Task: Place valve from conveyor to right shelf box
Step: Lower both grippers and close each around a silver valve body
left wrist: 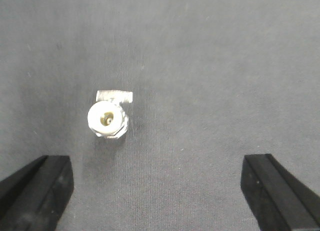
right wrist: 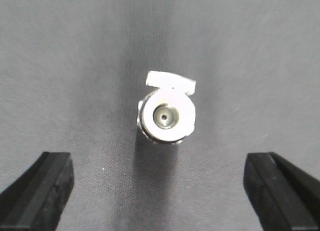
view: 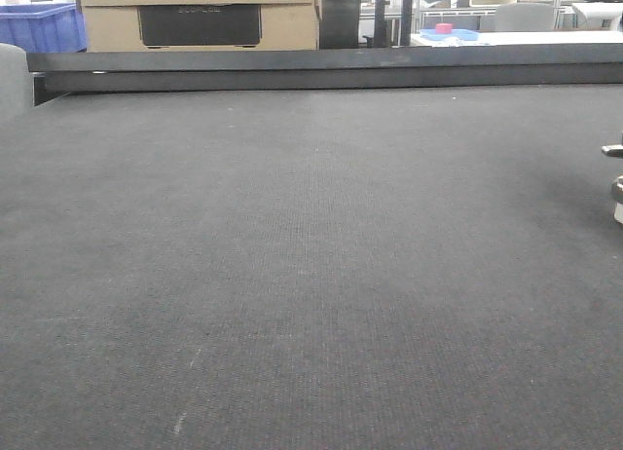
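The valve (right wrist: pixel 167 113), a silvery metal part with a flat side stub, stands upright on the dark grey conveyor belt (view: pixel 292 255). In the right wrist view it is just ahead of my right gripper (right wrist: pixel 157 191) and centred between its wide-open black fingers (right wrist: pixel 37 191). The left wrist view shows a valve (left wrist: pixel 108 118) that looks smaller, ahead and left of centre of my open, empty left gripper (left wrist: pixel 157 196). I cannot tell if it is the same valve. In the front view only a sliver of the valve (view: pixel 615 182) shows at the right edge. Neither gripper shows there.
A black rail (view: pixel 311 65) bounds the belt's far edge. Behind it stand a cardboard box (view: pixel 195 17), a blue crate (view: pixel 39 26) at far left, and a white table with a red object (view: pixel 444 28) at back right. The right shelf box is out of view.
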